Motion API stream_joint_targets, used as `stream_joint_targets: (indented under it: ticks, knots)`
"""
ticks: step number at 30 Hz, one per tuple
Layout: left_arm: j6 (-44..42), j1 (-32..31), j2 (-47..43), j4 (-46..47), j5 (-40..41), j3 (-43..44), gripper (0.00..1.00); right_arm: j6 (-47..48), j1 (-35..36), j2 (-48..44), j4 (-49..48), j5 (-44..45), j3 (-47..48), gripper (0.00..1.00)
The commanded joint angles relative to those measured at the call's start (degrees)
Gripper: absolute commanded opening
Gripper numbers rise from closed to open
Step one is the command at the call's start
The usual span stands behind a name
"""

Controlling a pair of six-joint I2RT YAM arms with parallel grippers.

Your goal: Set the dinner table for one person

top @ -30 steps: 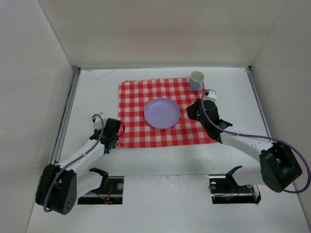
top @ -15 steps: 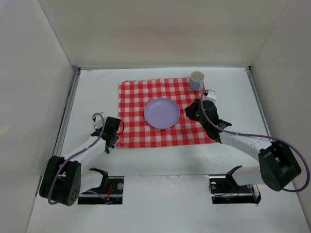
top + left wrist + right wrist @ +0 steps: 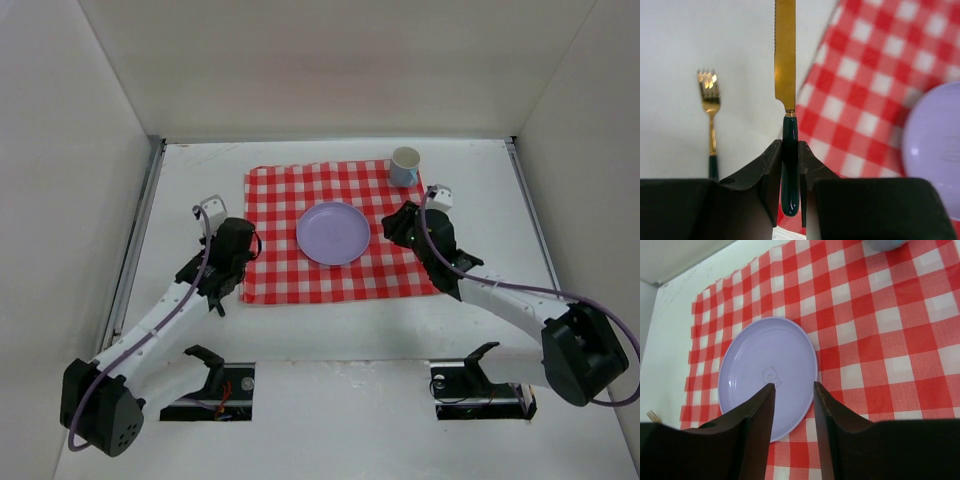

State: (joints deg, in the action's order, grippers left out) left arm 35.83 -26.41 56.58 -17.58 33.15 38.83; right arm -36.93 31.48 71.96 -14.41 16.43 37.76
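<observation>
Knife (image 3: 785, 55) tip cropped, fork (image 3: 710, 112) handle partly hidden, likely cup (image 3: 885, 244) cropped

We are looking at a red-and-white checked cloth (image 3: 275, 215) lying on a matte white dinner table (image 3: 480, 190), and we are seeing a lilac plate (image 3: 333, 233), a pale blue cup (image 3: 405, 166), and a knife (image 3: 785, 75) and fork (image 3: 709, 95), both showing gold metal with dark green handles.

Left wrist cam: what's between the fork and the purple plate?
In the left wrist view: bare tabletop beside the fork, then the gold knife shut in the left gripper, then red-checked cloth up to the plate.
</observation>
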Motion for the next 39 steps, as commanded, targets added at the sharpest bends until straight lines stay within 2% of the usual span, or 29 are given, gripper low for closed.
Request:
stream_joint_targets:
  ticks: [1, 6, 12, 15, 23, 29, 39]
  knots:
    - [-0.5, -5.9, -0.7, -2.0, 2.7, 6.1, 0.03, -0.5, -0.9, -3.9, -4.1, 4.4, -1.6, 0.45]
    - [3.3, -20.0, 10.1, 3.5, 3.2, 15.2, 0.03, -3.3, -4.3, -8.0, -3.1, 9.8, -4.5, 0.52]
    - [3.5, -26.9, 26.5, 15.8, 0.6, 25.2, 0.03, -8.4, -9.6, -8.8, -1.6, 8.5, -6.6, 0.52]
    - [4.1, -28.2, 34.2, 19.9, -1.8, 30.1, 0.03, -9.7, -10.6, -8.2, -1.2, 8.0, -6.7, 0.53]
    - [8.2, -29.4, 51.6, 21.3, -6.7, 43.4, 0.03, -10.9, -12.0, -7.5, -1.5, 6.3, -7.2, 0.52]
    - [12.7, -29.0, 58.0, 21.2, -8.4, 46.2, 0.03, -11.7, -13.2, -10.1, -1.5, 6.0, -8.2, 0.53]
    - [14.2, -29.7, 65.4, 20.2, -9.1, 52.0, 0.03, -12.0, -13.2, -8.9, -2.3, 4.4, -8.1, 0.52]
